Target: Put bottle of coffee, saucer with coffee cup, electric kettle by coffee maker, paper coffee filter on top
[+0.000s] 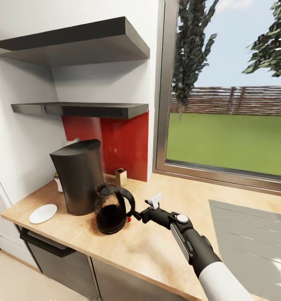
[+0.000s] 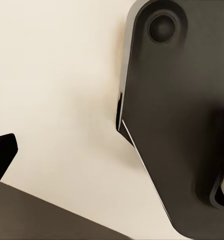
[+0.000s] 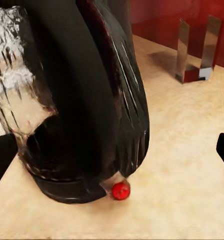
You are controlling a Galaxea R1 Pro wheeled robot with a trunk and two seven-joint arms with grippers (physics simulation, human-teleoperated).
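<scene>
Head view: the rounded clear-glass electric kettle (image 1: 111, 213) stands on the light-wood tabletop (image 1: 157, 242), touching the tall dark-grey coffee maker (image 1: 78, 177); right hand (image 1: 137, 215), fingers apart, at its handle

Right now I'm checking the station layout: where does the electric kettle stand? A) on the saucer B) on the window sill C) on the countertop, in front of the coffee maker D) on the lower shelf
C: the electric kettle stands on the kitchen countertop right in front of the coffee maker, apart from the saucer.
</scene>
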